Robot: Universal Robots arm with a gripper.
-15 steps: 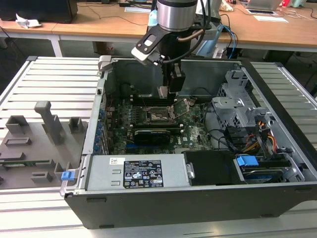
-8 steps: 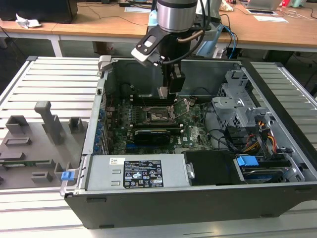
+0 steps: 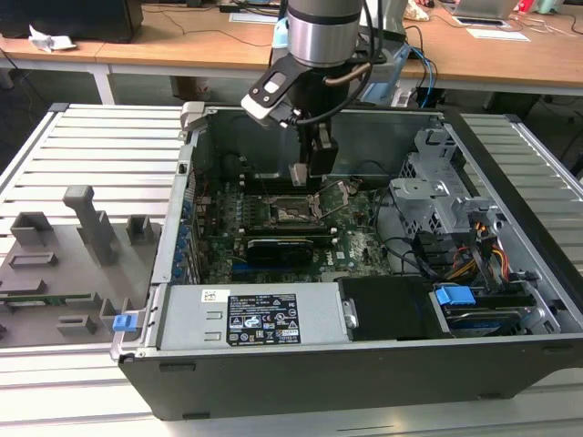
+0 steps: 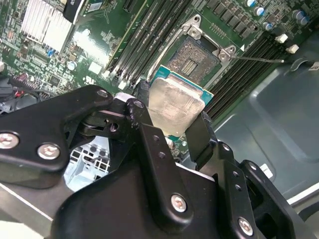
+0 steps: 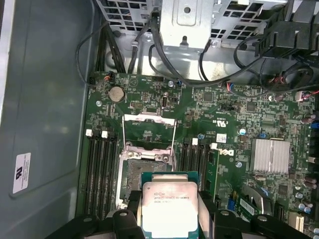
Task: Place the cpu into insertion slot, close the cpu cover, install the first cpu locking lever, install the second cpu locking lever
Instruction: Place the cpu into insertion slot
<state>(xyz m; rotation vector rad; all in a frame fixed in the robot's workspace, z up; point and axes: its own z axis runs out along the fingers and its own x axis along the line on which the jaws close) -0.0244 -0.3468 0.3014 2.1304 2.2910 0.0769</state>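
Cpu (image 3: 299,173) pinched in the gripper (image 3: 305,175). Exterior view: the arm reaches down into the open computer case (image 3: 319,382), with the chip hanging above the motherboard (image 3: 355,241), near the insertion slot (image 3: 290,212), not seated. The case sides are well apart from the arm; the drive cage (image 3: 437,191) sits to the exterior view's right, clear of it. Second wrist view: gripper (image 4: 173,113) closed to chip width, two black fingers (image 4: 198,130) clamping opposite edges of the cpu (image 4: 175,105), silver top facing the camera with a green rim showing. The insertion slot (image 4: 195,56) lies beyond the chip, pin field bare, with memory slots (image 4: 149,35) running close along one side. First wrist view: cpu (image 5: 169,209) between the fingers (image 5: 130,203), overlapping the near edge of the insertion slot (image 5: 145,167). The cpu cover (image 5: 149,124) is swung open on the far side, memory slots (image 5: 99,167) flank the socket tightly, and the grey case wall (image 5: 45,99) is well off.
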